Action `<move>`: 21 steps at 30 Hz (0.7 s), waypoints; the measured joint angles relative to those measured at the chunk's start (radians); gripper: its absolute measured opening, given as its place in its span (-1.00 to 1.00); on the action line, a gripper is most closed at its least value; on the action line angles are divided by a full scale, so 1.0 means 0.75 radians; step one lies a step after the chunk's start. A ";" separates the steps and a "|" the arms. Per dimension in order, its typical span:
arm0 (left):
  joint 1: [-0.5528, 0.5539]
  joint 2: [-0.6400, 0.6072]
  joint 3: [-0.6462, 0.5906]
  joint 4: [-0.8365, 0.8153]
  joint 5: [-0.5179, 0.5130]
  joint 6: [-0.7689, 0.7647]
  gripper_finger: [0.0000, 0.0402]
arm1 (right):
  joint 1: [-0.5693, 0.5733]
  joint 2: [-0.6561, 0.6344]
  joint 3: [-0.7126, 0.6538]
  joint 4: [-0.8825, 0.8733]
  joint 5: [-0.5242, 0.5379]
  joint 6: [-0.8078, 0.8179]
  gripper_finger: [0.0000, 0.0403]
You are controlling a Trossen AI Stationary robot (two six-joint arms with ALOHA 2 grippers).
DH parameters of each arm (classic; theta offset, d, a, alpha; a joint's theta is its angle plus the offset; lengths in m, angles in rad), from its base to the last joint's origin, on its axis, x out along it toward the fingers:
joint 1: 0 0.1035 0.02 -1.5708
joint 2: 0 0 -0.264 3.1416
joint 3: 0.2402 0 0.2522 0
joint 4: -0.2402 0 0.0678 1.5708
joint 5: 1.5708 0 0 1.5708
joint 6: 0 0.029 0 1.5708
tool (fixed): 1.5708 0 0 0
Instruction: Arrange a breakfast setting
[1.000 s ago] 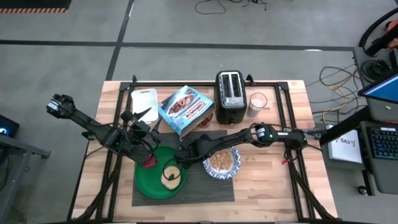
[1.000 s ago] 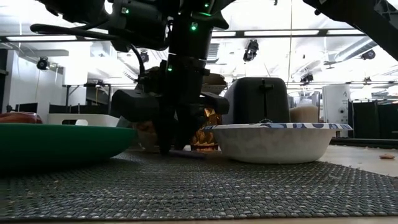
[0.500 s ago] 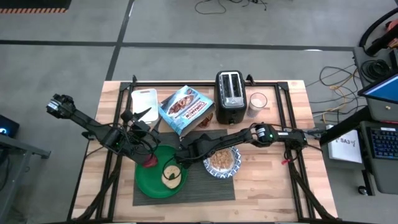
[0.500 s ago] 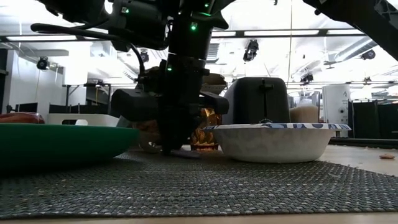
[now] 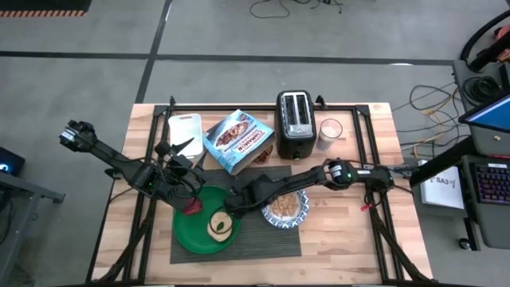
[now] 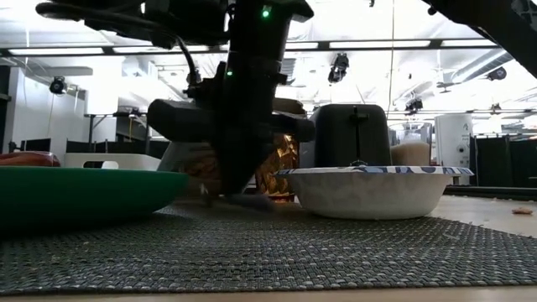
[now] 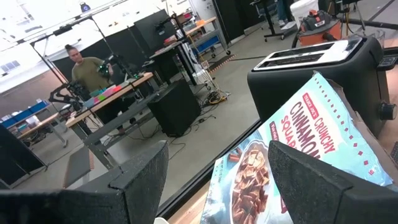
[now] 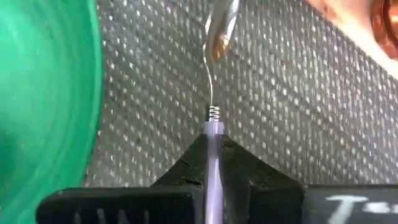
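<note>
A dark grey ribbed placemat (image 5: 256, 236) lies at the table's near middle. On it stand a green plate (image 5: 190, 236), holding a bagel (image 5: 219, 226) and a red fruit (image 5: 191, 207), and a blue-and-white bowl (image 5: 285, 209) of cereal. My right gripper (image 5: 233, 201) is between plate and bowl, shut on a metal spoon (image 8: 219, 31) with a lilac handle, low over the mat. My left gripper (image 7: 219, 152) is open and empty, above the table just beyond the plate's far left rim (image 5: 182, 158). My right gripper pinches the spoon's lilac handle (image 8: 212, 134) between its two fingers, just behind the coiled metal neck. The fingers point down across the spoon, which sticks out ahead of them. The spoon is low over the placemat (image 6: 245, 201); whether it touches the mat, I cannot tell.
A cereal box (image 5: 237, 139), a black toaster (image 5: 293, 123), a white tray (image 5: 185, 130) and a glass (image 5: 329, 131) stand along the far side. Bare wood lies right of the mat. A person (image 7: 84, 65) stands in the room beyond.
My right gripper has risen a little with the spoon, staying low over the placemat between plate and bowl.
</note>
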 joint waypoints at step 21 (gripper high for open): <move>0.000 0.000 0.000 0.003 0.003 -0.001 0.29 | 0.058 -0.093 0.002 -0.072 -0.023 0.017 -0.96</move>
